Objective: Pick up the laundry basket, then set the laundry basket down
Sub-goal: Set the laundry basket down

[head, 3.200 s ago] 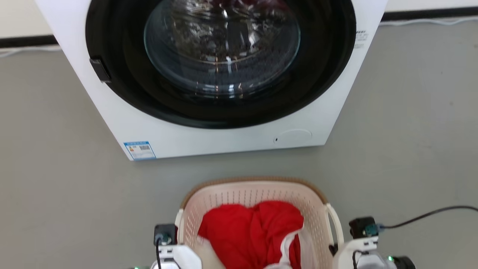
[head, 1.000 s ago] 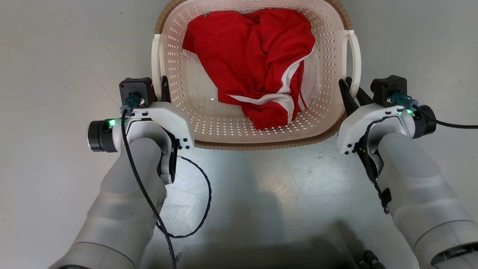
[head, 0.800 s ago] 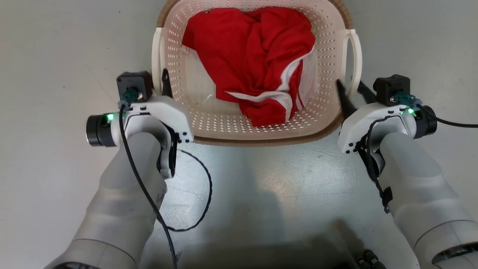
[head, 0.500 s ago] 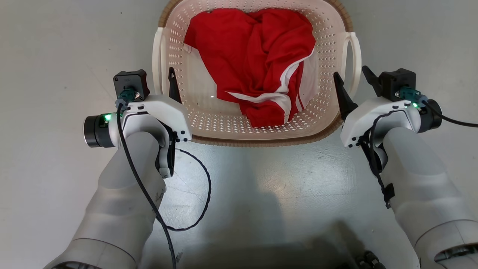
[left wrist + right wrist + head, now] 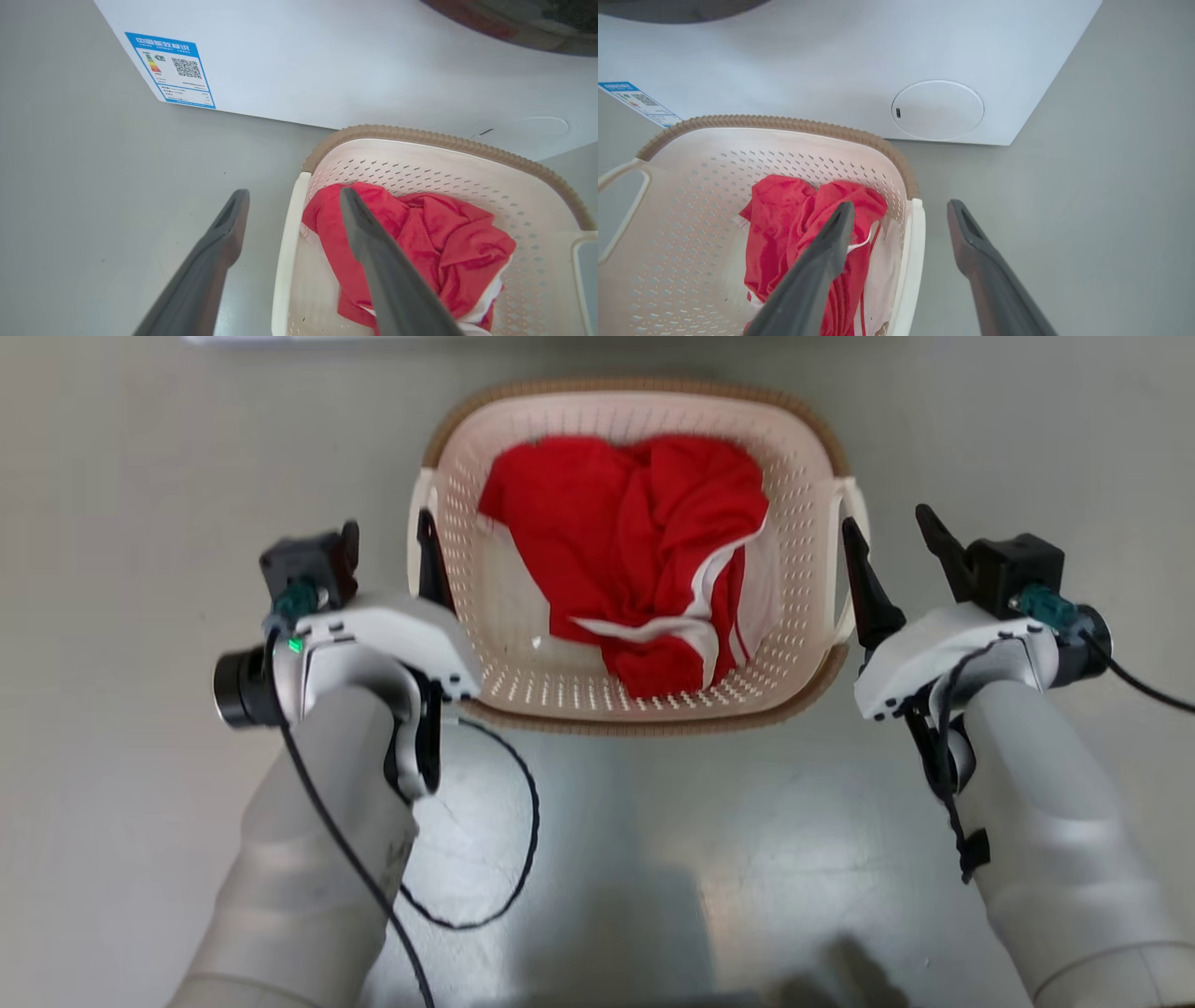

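The washer (image 5: 327, 56) is cut off at the top of both wrist views. At upper centre of the head view, the laundry basket (image 5: 635, 401) seems to rest on the floor. It looks light and stiff, and the red garment (image 5: 625, 523) inside it looks soft. I'd grip the 2 loop handles. The left pincer (image 5: 387, 527) and right pincer (image 5: 885, 518) gape astride 1 each, clasping nothing. The basket's underside is hidden.

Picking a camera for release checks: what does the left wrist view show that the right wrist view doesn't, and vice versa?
Left wrist: the left gripper, open, one finger either side of the laundry basket's left handle; the washer's blue label whole, QR code facing.
Right wrist: the right gripper, open, one finger either side of the right handle; the round cover in full and the washer's lower corner.
Both: the basket's brown rim, the red garment inside, the washer front, the grey floor.
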